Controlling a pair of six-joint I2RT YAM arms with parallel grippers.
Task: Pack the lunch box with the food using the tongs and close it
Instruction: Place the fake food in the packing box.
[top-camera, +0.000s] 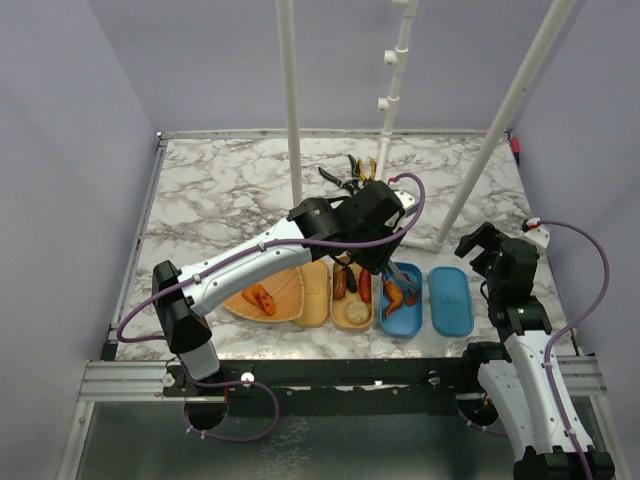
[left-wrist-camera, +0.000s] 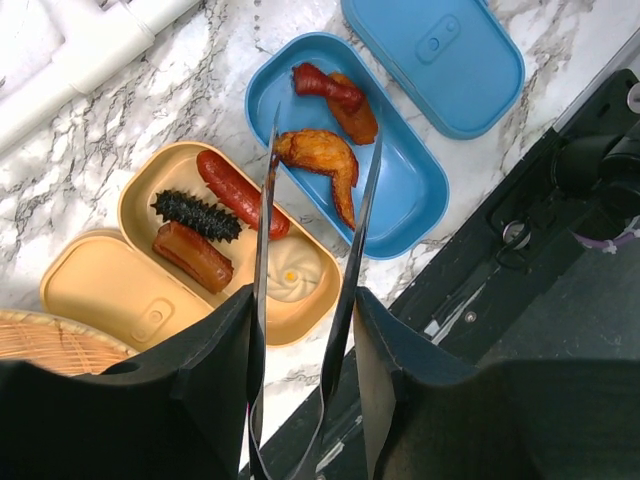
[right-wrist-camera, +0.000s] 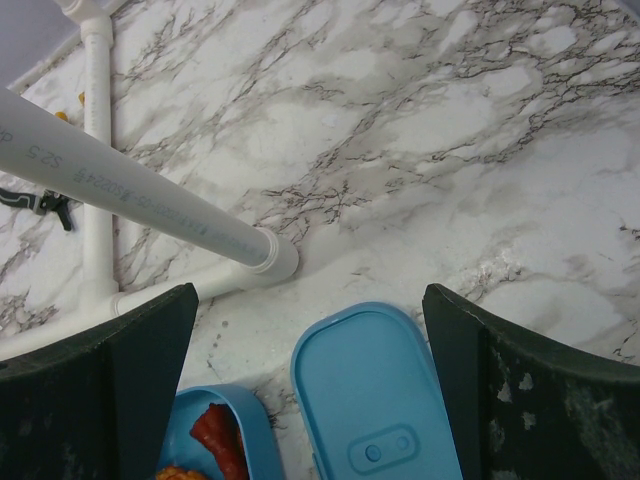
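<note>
Left gripper (left-wrist-camera: 305, 390) clamps metal tongs (left-wrist-camera: 265, 230); tips parted over chicken wing (left-wrist-camera: 322, 155) in blue lunch box (left-wrist-camera: 410, 190). Right gripper (right-wrist-camera: 310, 350) spread wide, empty, above blue lid (right-wrist-camera: 375, 400).

Left arm (top-camera: 250, 265) was reached out forward and across to the right, wrist pitched down. Left gripper (left-wrist-camera: 305, 310) pointed down, both fingers (left-wrist-camera: 225, 350) clamped on the tongs (left-wrist-camera: 265, 220), one tong arm against each inner face. The tong tips stood apart, out past the fingertips. Right arm (top-camera: 525, 350) was tucked close to its base, wrist angled down. Right gripper (right-wrist-camera: 310, 300) had its jaws spread wide.
</note>
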